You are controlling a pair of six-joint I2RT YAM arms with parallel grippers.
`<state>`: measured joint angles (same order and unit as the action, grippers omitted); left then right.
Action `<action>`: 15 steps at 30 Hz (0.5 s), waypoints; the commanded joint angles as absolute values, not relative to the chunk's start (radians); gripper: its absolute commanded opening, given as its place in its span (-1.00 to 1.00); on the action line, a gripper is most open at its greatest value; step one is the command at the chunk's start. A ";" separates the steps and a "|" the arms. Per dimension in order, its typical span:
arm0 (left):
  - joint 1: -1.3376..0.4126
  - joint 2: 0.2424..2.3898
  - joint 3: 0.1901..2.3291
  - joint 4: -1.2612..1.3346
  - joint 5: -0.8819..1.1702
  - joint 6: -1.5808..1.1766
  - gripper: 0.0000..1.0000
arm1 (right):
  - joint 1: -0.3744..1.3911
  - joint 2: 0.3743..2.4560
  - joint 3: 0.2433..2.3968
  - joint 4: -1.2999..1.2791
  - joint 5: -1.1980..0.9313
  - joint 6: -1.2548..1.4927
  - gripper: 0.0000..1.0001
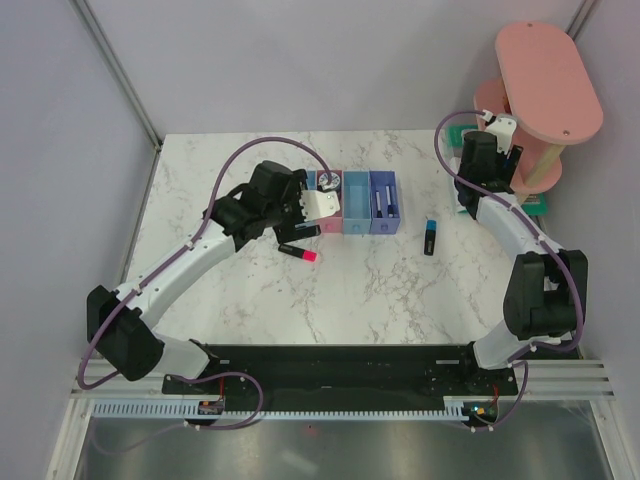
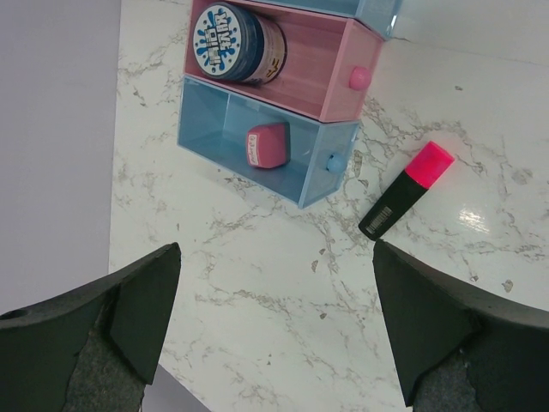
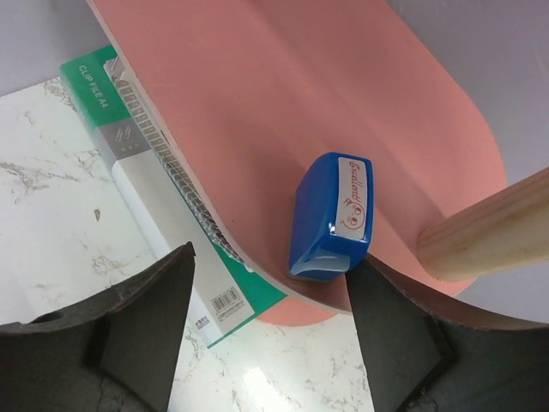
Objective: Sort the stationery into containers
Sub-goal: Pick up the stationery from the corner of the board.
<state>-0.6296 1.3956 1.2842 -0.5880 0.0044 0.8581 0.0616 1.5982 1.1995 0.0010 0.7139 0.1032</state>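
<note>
The containers (image 1: 356,205) stand in a row at mid-table. In the left wrist view a round blue pot (image 2: 238,41) sits in the pink tray (image 2: 317,81), and a pink eraser (image 2: 267,144) lies in the blue tray (image 2: 214,129). A black highlighter with a pink end (image 2: 406,189) lies on the marble beside them. My left gripper (image 2: 276,318) hovers open over bare table. A blue eraser (image 3: 333,215) rests on the pink shelf's lower tier (image 3: 257,112). My right gripper (image 3: 270,318) is open, its right finger just under the eraser's near corner.
A black highlighter with a blue end (image 1: 430,237) lies right of the trays. A green and white clip-file box (image 3: 146,172) sits under the shelf's edge. A wooden post (image 3: 489,227) rises right of the eraser. The shelf's upper tier (image 1: 548,80) is beyond the right gripper.
</note>
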 commanded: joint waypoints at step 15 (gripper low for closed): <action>-0.632 1.353 1.270 -0.606 0.038 0.876 0.99 | 0.040 1.628 1.267 0.078 0.772 0.118 0.35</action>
